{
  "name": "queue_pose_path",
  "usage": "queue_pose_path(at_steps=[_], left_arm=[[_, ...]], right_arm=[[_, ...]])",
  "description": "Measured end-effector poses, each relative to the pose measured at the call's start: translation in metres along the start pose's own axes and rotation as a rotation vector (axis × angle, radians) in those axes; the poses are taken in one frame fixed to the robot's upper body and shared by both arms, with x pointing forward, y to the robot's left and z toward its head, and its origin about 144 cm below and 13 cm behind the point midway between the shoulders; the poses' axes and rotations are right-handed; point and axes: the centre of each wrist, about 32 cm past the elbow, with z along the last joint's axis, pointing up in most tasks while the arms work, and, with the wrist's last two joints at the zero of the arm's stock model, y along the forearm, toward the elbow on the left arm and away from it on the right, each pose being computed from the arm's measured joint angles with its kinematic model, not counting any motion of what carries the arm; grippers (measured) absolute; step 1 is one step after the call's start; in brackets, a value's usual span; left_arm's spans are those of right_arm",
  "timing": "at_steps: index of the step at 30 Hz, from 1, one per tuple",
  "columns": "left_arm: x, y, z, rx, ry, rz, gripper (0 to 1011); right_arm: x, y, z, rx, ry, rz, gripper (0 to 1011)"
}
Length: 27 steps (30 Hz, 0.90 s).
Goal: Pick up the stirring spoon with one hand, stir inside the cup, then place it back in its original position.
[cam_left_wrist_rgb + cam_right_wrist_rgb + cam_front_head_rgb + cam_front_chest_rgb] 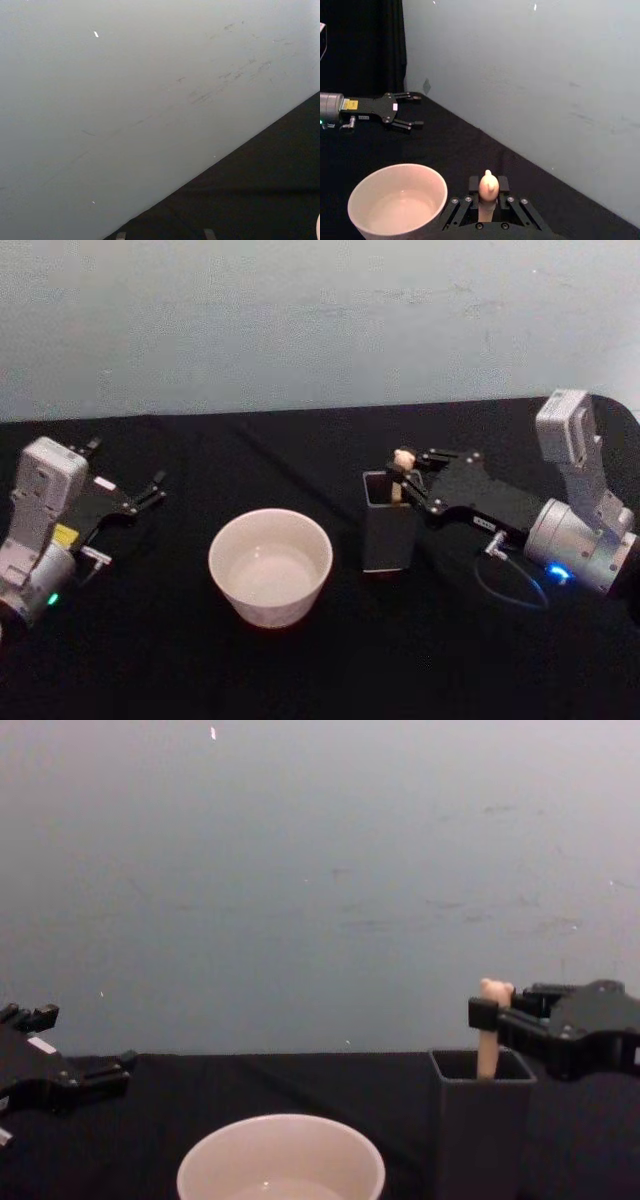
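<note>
The stirring spoon (402, 472) stands upright in the dark grey square holder (388, 535), right of the cup; its bear-head handle (489, 1030) sticks out above the rim and its bowl is hidden inside. My right gripper (408, 476) reaches in from the right and is shut on the handle, whose fingers (475, 185) press on both sides of the spoon (488, 191). The pale round cup (270, 565) sits left of the holder with a little liquid in it. My left gripper (125, 465) rests open at the far left, well away from the cup.
A black cloth covers the table (320, 670), and a pale wall (320, 320) rises right behind it. A blue cable (510, 590) loops off the right wrist. The cup (280, 1160) and holder (480, 1130) stand a short gap apart.
</note>
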Motion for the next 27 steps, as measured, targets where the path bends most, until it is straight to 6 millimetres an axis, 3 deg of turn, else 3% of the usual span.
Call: queue_pose_path(at_steps=[23,27], left_arm=[[0.0,0.0,0.0,0.0,0.0,0.0,1001],[0.0,0.0,0.0,0.0,0.0,0.0,1001]], right_arm=[[-0.0016,0.0019,-0.0056,-0.025,0.004,-0.005,213],[-0.0016,0.0019,-0.0054,-0.024,0.005,-0.005,299]])
